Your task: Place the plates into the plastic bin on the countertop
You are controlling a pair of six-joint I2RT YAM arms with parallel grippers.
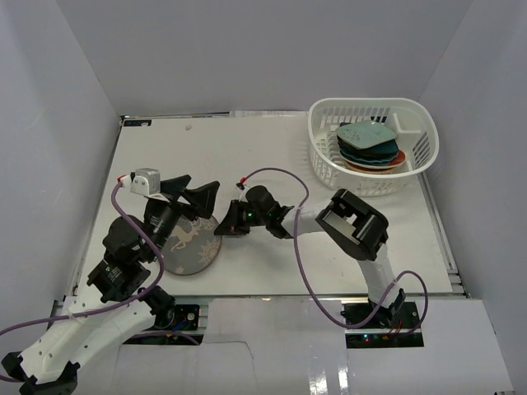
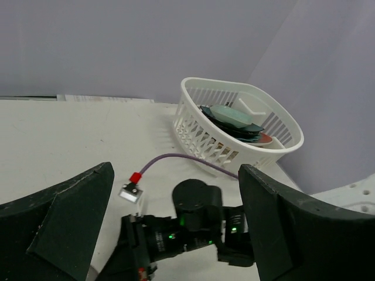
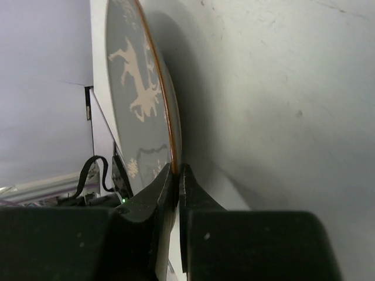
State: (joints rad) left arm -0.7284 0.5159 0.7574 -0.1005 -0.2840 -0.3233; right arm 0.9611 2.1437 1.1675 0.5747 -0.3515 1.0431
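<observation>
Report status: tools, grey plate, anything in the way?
Right tool shut on grey plate, at the rim. Left tool open, empty, well above the plate; may crowd the lift. Bin holds the other plates, stacked.

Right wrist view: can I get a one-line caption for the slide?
Right gripper shut on the rim of the grey deer-patterned plate, white countertop beneath.

stacked plates (image 2: 233, 119) lie in the white bin (image 2: 193, 130); left fingers (image 2: 58, 225) apart.
</observation>
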